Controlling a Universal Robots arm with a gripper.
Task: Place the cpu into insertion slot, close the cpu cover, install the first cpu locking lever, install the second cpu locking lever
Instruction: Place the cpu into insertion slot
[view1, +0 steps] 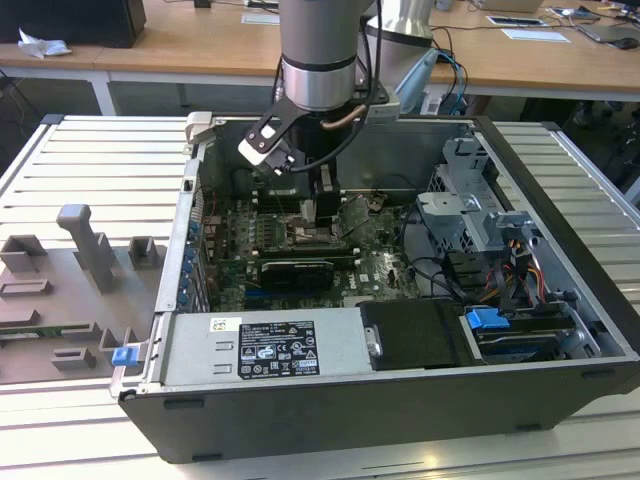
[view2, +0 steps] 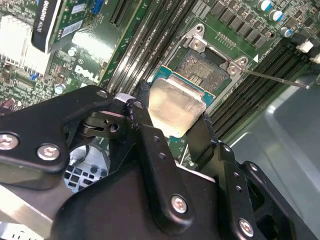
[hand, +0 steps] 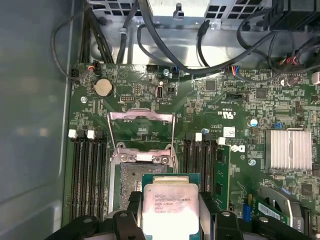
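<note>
Fingers (view2: 145, 125), two, of the gripper (view2: 172, 116) pinch one cpu (hand: 169, 206) by opposite edges, partly over the single bare insertion slot (hand: 130, 181). One cpu cover (hand: 141, 116) stands swung open. Two memory-slot banks (hand: 87, 172) flank the slot closely.

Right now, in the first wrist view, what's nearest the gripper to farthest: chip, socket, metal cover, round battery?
1. Chip, held in the gripper.
2. Socket, just beyond it.
3. Metal cover, open, past the socket.
4. Round battery, farthest, beyond the cover.
</note>
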